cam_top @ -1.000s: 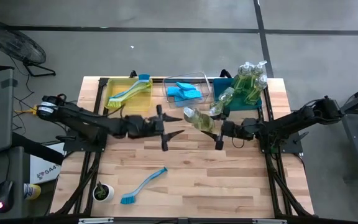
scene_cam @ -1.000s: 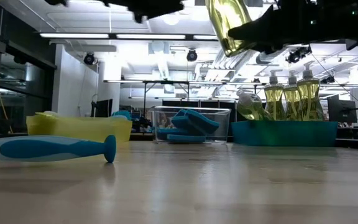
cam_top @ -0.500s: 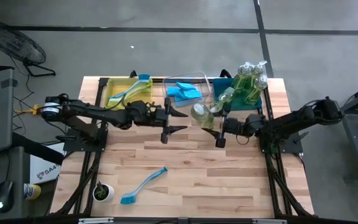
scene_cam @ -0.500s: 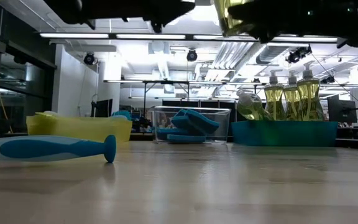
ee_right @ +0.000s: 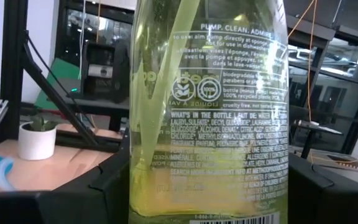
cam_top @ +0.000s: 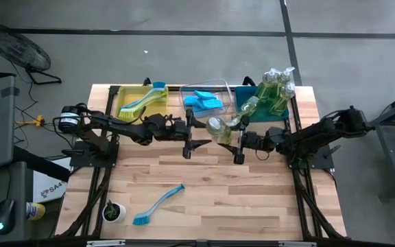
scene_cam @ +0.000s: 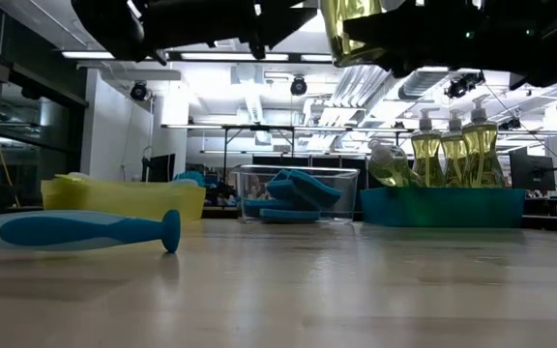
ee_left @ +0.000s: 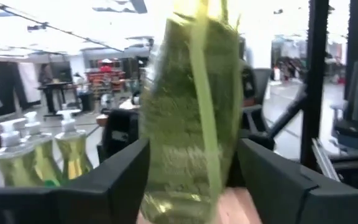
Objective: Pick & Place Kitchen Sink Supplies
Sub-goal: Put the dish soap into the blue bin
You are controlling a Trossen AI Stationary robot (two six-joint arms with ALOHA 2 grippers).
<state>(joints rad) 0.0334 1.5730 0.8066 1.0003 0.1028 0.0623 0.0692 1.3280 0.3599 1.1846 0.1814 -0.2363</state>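
A clear yellow-green soap bottle [cam_top: 218, 127] hangs above the middle of the table, and my right gripper [cam_top: 230, 137] is shut on it. In the low view its base [scene_cam: 354, 39] is high above the tabletop. My left gripper [cam_top: 201, 135] comes from the left, open. Its fingers [ee_left: 114, 180] stand on either side of the bottle's body [ee_left: 191, 106]. Whether they touch it, I cannot tell. A blue dish brush [cam_top: 158, 204] lies flat near the front edge. My right gripper pinches the bottle's lower body [ee_right: 143, 180] between its two fingers [ee_right: 107, 190]. They come about level from the table's right. The bottle stands roughly upright in the hold, lifted clear of the table.
Along the far edge stand a yellow bin [cam_top: 125, 92] holding a yellow-green brush [cam_top: 141, 101], a clear bin [cam_top: 226, 89] with blue sponges [cam_top: 201, 101], and a teal bin [cam_top: 269, 115] with more soap bottles [cam_top: 276, 89]. A small potted plant [cam_top: 113, 211] stands at the near left.
My left gripper has gone toward the table's right and far edge, up to the held bottle, and has turned level. My right gripper has tipped up a little, and the bottle now sits higher in the low view.
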